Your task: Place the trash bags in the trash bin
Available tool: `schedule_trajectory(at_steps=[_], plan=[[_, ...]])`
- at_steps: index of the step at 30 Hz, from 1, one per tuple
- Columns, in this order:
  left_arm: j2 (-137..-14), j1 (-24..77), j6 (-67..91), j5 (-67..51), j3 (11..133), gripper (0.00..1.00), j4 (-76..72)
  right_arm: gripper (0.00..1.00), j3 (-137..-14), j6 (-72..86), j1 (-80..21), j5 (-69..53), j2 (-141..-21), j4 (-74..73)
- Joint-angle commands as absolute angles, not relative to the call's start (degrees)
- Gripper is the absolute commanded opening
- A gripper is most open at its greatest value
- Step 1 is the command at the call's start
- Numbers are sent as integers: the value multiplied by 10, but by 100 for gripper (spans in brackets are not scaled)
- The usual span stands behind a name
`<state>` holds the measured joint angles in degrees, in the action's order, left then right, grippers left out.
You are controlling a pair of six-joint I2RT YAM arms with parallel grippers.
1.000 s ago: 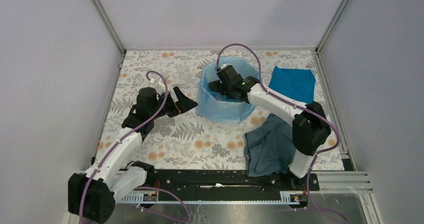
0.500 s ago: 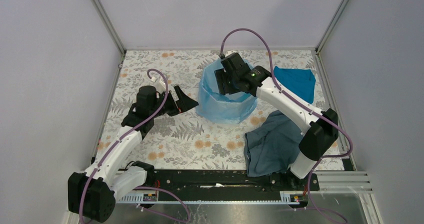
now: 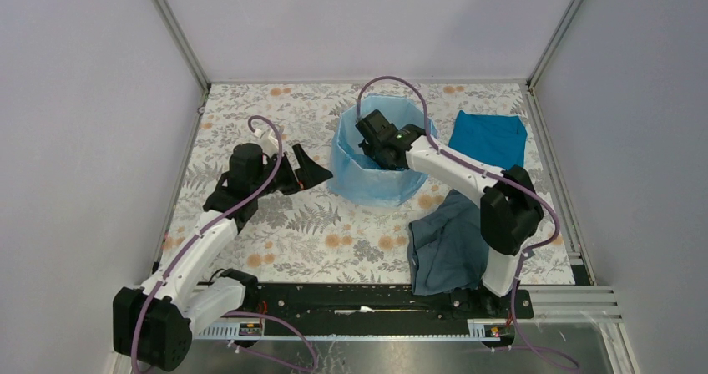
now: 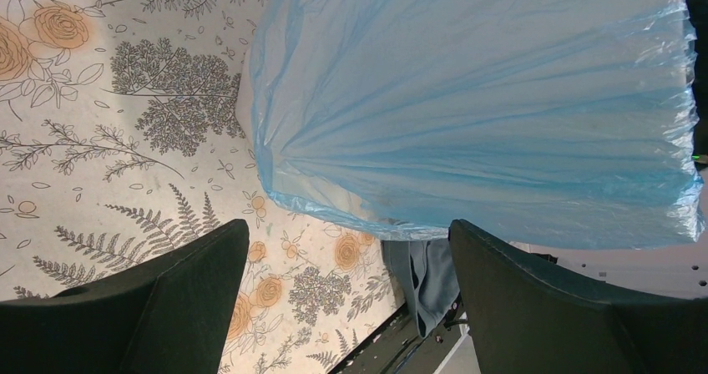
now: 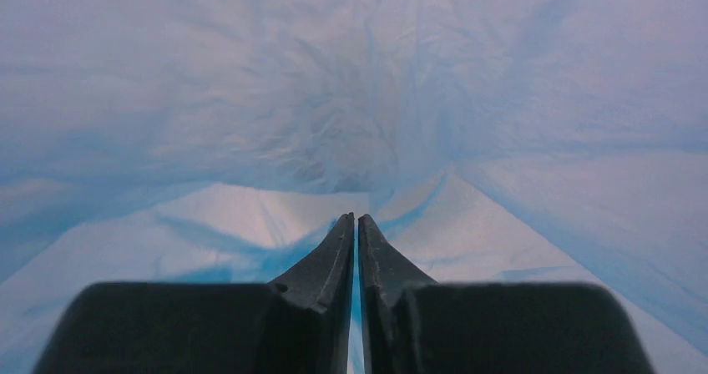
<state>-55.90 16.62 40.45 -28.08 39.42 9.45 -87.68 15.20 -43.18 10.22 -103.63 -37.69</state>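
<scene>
Right pincer (image 5: pixel 356 218), nearly closed deep inside the blue bag (image 3: pixel 373 184); snagged film could tear or lift out.

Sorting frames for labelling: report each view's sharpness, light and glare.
Top view: even light, soft shadows, sharp throughout. Left wrist view: bag crisp, faint sheen on its wrinkles, left fingers dark. Right wrist view: bag fills the frame, hazy, low contrast, right fingers silhouetted.

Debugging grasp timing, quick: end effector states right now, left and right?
Left end effector: open, holding nothing.
Right end effector: closed inside the trash bag; whether it pinches film cannot be told.
</scene>
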Motion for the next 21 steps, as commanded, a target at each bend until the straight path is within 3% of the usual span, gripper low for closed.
schedule_trajectory(at_steps=[1,11,21], plan=[[-545,169,395,-283,419,94,78,10,-854,156,-436,92,-1065,-325],[-523,169,371,-257,440,94,120,8,-843,171,-436,61,-1089,-298],[-532,170,339,-253,511,94,179,36,-924,169,-437,84,-996,-384]])
